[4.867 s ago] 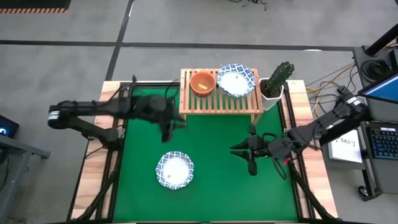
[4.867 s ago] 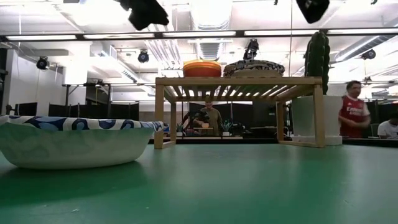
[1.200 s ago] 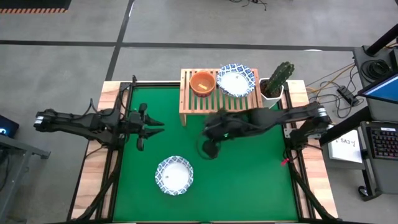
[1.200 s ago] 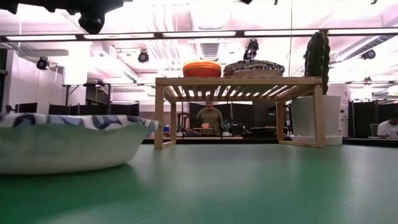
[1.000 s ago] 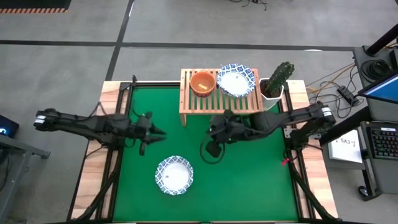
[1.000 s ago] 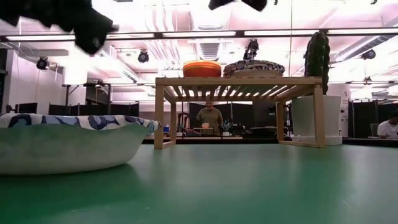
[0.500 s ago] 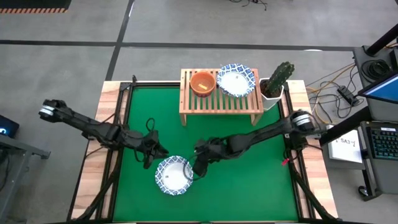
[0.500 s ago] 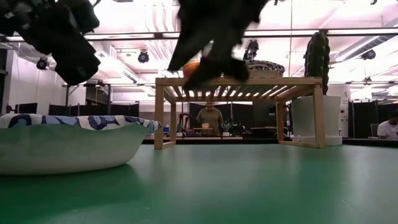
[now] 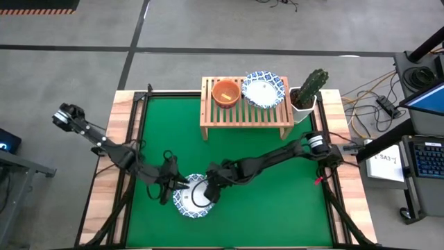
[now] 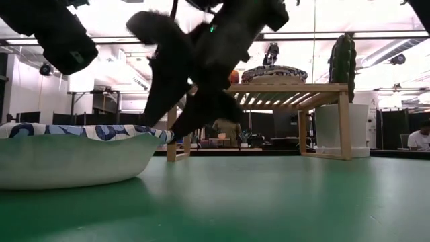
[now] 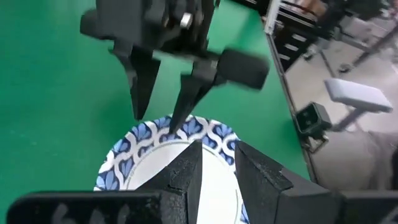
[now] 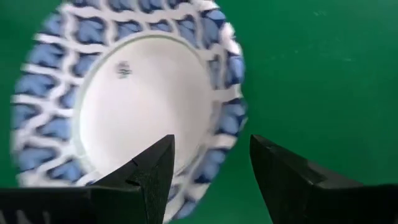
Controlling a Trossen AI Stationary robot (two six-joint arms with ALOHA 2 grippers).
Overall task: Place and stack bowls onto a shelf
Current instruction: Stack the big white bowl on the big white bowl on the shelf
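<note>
Small mark in bowl (image 12: 130, 99), seemingly unreadable

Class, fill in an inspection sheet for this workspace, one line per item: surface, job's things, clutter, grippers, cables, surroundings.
Surface: green table mat on a wood table.
Job's things: blue-rimmed white bowl on the mat; orange-red bowl and a second blue-rimmed bowl on the light-wood shelf.
Clutter: potted cactus beside the shelf.
Grippers: left gripper slightly open above the mat bowl, right gripper part open at its rim.
Cables: loose leads on the floor.
Surroundings: a person in the room behind.
</note>
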